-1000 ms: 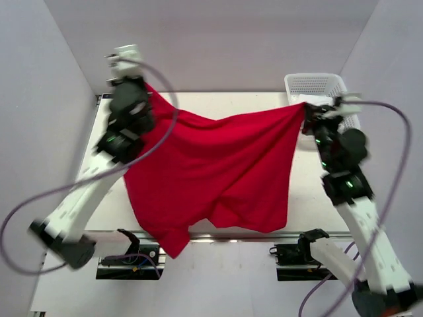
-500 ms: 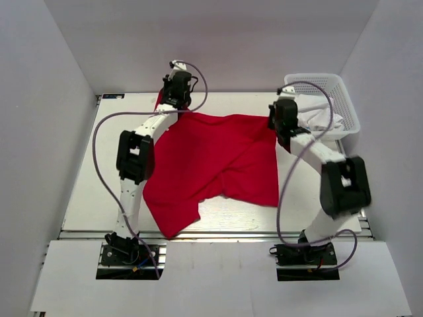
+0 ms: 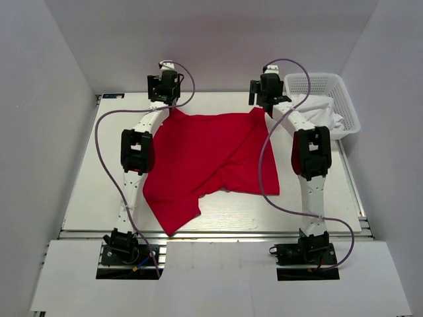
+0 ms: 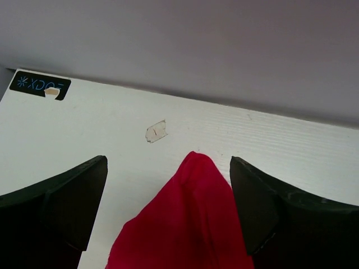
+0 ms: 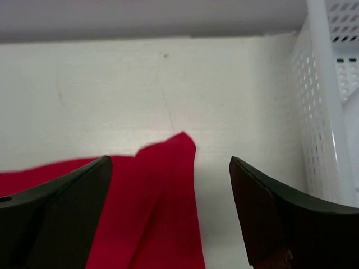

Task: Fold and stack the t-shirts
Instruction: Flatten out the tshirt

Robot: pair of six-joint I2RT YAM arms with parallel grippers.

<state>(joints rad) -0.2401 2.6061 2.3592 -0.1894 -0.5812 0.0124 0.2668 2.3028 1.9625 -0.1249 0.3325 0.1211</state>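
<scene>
Red t-shirt (image 3: 205, 155) flat on table (image 3: 92, 191), mid-board, one corner trailing toward near edge, crease through middle. Far corners lie below both wrists. Left gripper (image 4: 168, 210): jaws spread wide, shirt corner between them, not pinched. Right gripper (image 5: 171, 207): likewise wide, corner loose below. Far right: white mesh basket (image 3: 317, 82), white cloth (image 3: 322, 113) inside.

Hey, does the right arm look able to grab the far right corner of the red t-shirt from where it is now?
Probably yes. The right gripper hangs open at that corner of the red t-shirt, with nothing between them. The white basket stands off to the side, apart from the cloth.
</scene>
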